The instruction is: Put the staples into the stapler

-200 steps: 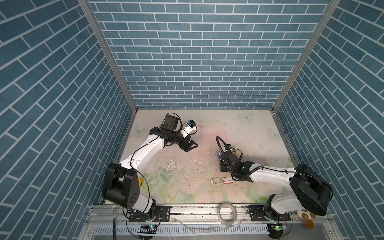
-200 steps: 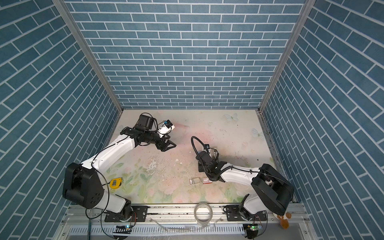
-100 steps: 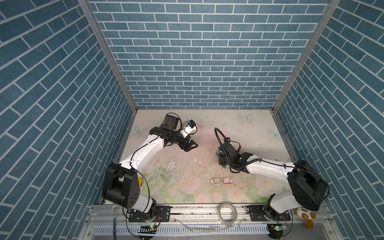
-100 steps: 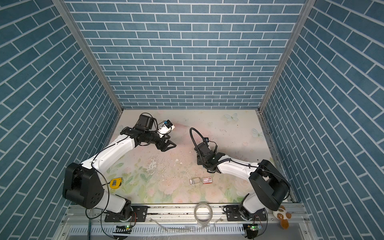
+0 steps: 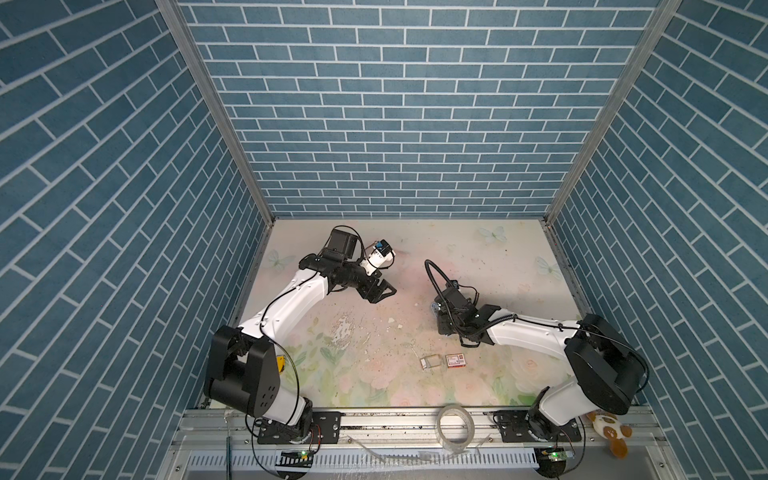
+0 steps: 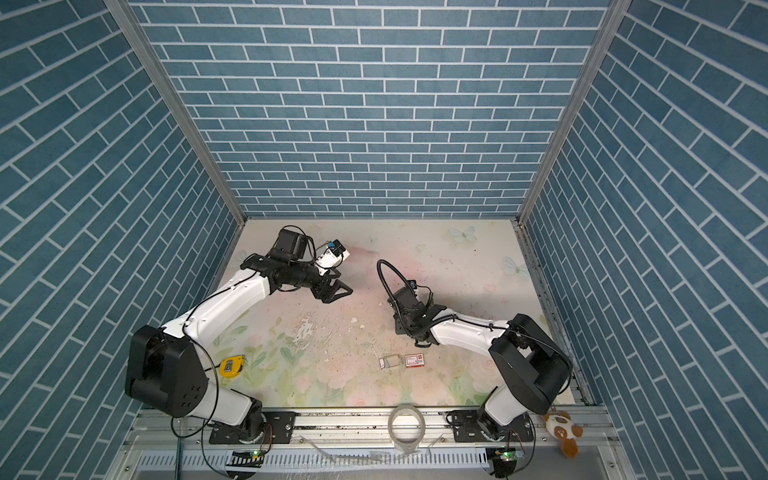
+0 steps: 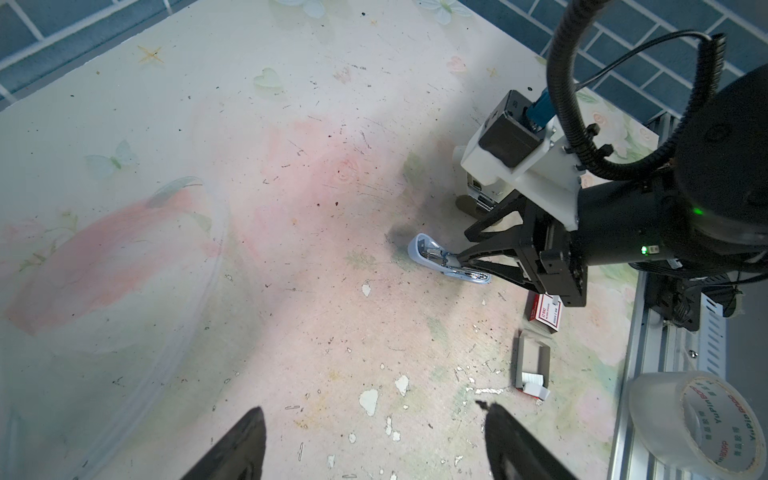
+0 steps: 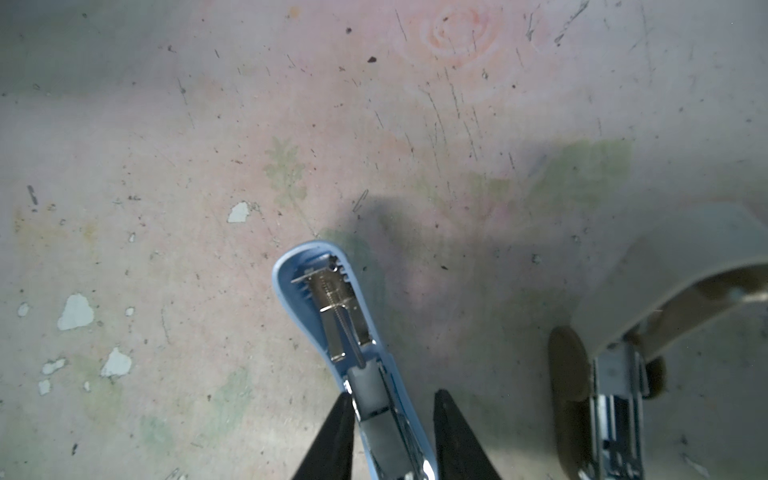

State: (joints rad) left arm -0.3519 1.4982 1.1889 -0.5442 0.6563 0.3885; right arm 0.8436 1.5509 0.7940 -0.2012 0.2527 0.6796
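Note:
A blue stapler [image 8: 324,299] lies open on the table, its spring and silver pusher showing. It is also in the left wrist view [image 7: 428,257]. My right gripper [image 8: 394,394] straddles its rear part with the jaws narrowly apart. One finger [image 8: 338,432] rests against the blue rim; the other stands a little off it. A matt grey strip [image 8: 368,395] lies in the channel between the fingers. It looks like the staples, but I cannot be sure. My left gripper [image 7: 370,406] hangs wide open and empty above the table, farther back left in both top views [image 5: 388,288].
A second, grey stapler [image 8: 615,386] stands open beside the blue one. Toward the front lie a red-and-white staple box [image 5: 455,360] and its open tray [image 5: 430,362]. Loose single staples litter the table. A tape roll [image 5: 455,424] sits on the front rail, a yellow tape measure [image 6: 230,365] front left.
My right arm has shifted only slightly, over the blue stapler. The left arm has not moved.

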